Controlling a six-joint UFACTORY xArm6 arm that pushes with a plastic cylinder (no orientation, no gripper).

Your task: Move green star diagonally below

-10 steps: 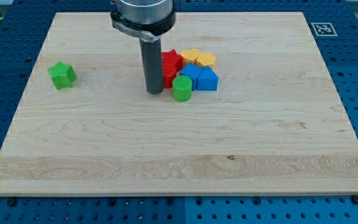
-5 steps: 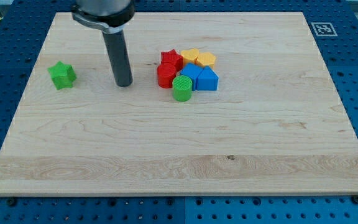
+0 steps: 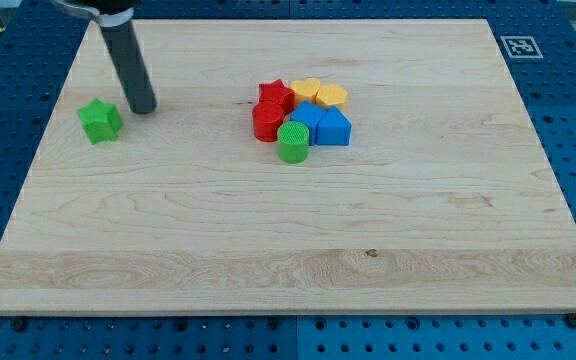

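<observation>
The green star (image 3: pixel 99 121) lies on the wooden board (image 3: pixel 288 220) near the view's left edge. My tip (image 3: pixel 143 108) stands just to the view's right of the star and slightly above it, with a small gap between them. The dark rod rises from the tip toward the view's top left.
A cluster of blocks sits at the board's upper middle: a red star (image 3: pixel 276 96), a red cylinder (image 3: pixel 266 122), a green cylinder (image 3: pixel 293 142), a blue cube (image 3: pixel 309 118), a blue house-shaped block (image 3: pixel 333 127) and two yellow blocks (image 3: pixel 320 92). A fiducial marker (image 3: pixel 520 46) is at the top right corner.
My tip has moved from beside the cluster to the view's left and slightly up, ending close to the green star. No block has moved.
</observation>
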